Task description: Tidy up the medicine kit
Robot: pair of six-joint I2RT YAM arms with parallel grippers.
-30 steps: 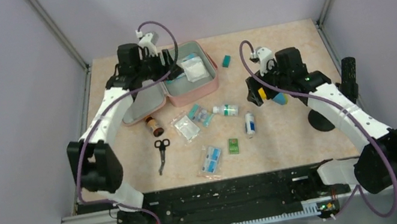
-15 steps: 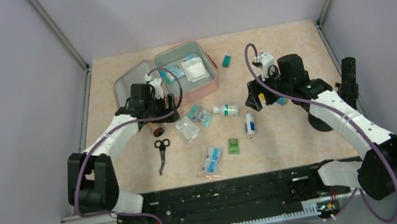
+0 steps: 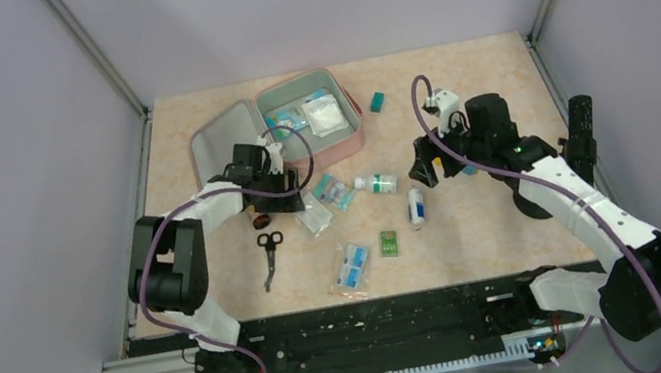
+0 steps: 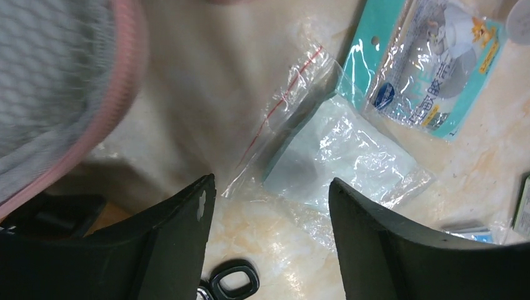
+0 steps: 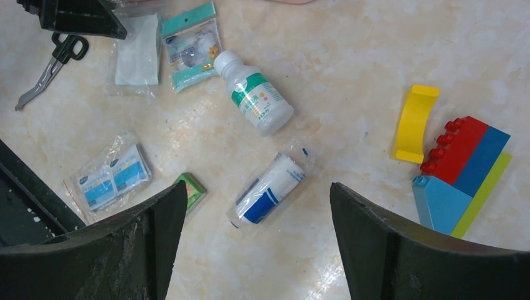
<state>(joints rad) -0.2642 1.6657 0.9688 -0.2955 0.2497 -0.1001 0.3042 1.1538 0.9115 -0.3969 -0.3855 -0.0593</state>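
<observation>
Over the clear bag [image 4: 337,156] beside the medicine kit [image 4: 122,94], the left hand [image 4: 270,187] gapes wide, holding nothing

The medicine kit [image 3: 217,139], a pink soft zip case with rounded corners and grey-green lining, is lying open at the far left-centre of the table [image 3: 470,72]. Its lid is resting flat leftward, and its base is holding white and teal packets [image 3: 320,115].

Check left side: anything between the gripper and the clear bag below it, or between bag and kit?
Nothing visible. The left gripper hangs open over the clear bag with no item between them. From the bag to the medicine kit, the left wrist view shows only bare table.
</observation>
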